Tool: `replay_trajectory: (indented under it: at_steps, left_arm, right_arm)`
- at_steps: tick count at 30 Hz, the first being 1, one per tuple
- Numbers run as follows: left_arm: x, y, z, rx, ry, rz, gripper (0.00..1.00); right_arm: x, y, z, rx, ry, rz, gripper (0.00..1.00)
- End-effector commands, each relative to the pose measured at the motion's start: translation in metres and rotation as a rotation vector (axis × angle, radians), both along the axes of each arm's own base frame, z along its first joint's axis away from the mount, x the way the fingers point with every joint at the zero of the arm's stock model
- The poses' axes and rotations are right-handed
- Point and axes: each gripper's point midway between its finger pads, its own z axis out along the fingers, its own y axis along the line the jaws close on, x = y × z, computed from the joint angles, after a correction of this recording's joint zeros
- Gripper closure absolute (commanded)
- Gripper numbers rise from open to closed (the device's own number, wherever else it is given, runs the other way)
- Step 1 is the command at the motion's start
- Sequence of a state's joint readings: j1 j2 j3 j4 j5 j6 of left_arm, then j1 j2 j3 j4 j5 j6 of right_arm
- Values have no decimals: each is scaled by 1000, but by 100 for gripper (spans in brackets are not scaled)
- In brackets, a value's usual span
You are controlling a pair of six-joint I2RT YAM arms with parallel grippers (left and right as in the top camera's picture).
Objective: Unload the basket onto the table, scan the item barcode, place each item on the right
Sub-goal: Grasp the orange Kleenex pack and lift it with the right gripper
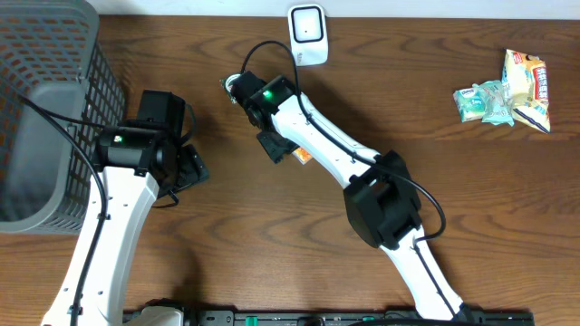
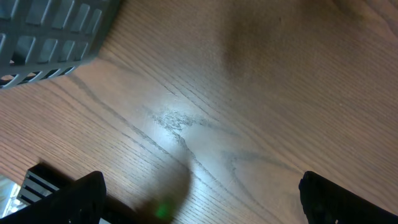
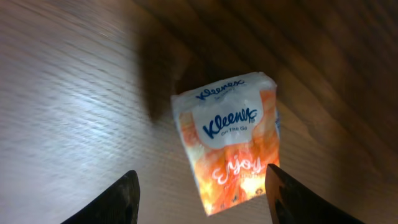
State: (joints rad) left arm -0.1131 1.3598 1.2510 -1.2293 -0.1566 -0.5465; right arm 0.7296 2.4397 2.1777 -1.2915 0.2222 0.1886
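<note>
An orange and white Kleenex tissue pack [image 3: 233, 140] lies on the wooden table, label side up. My right gripper [image 3: 202, 174] hangs over it, open, with the pack's lower end between the fingers. The right finger [image 3: 292, 196] is close to the pack's edge and the left finger [image 3: 115, 202] stands well away from it. From overhead only an orange corner of the pack [image 1: 303, 156] shows beside the right gripper [image 1: 281, 148]. A white barcode scanner [image 1: 307, 34] stands at the table's far edge. My left gripper [image 2: 202, 180] is wide open over bare wood, also seen overhead [image 1: 186, 167].
A grey mesh basket [image 1: 45, 109] stands at the left, its corner in the left wrist view [image 2: 50, 31]. Several snack and tissue packets [image 1: 507, 91] lie at the far right. A black cable [image 1: 263, 50] runs near the scanner.
</note>
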Motion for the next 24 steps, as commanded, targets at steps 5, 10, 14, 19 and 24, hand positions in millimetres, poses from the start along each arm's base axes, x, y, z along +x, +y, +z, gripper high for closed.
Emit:
replay_trajectory:
  at_steps: [5,10,14,19,24]
  left_arm:
    - [-1,3,-1,9,6,10,2]
    - [-1,3,-1,9,6,10,2]
    - [-1,3,-1,9,6,10,3]
    - [-1,3,-1,9,5,10,2]
    - [-1,3,-1,9,6,10,3]
  right_arm:
    - [-2,-11,-21,-62,7,15,42]
    - [-4,-18,-34,-79,15,10,46]
    - [-5,-22,-40,-88,25,4,65]
    - [-4,-22,-35,-57,40,-14,82]
    - [-6,-11,-18,82,123,-51,99]
